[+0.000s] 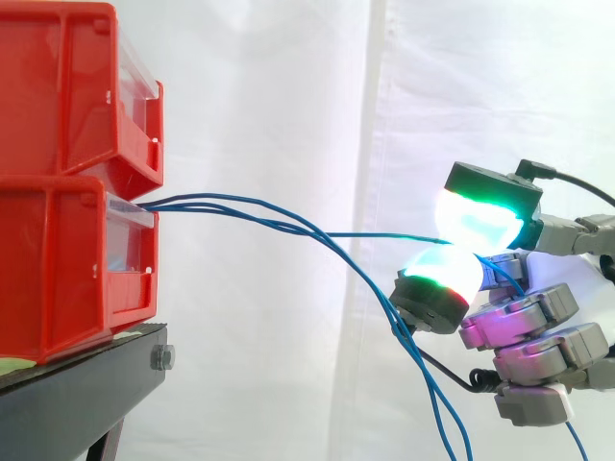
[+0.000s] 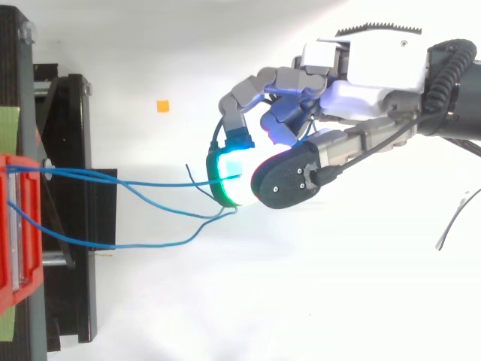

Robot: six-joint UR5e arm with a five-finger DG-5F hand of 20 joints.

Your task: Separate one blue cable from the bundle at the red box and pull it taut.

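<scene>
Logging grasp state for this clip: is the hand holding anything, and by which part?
The hand pinches one blue cable partway along, clear of the red box, between its fingers.

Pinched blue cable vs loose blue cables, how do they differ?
The pinched cable runs nearly level to the hand; the loose cables sag downward. The pinched cable is held between fingertips; the loose cables drop past unheld. All leave the lower red bin.
</scene>
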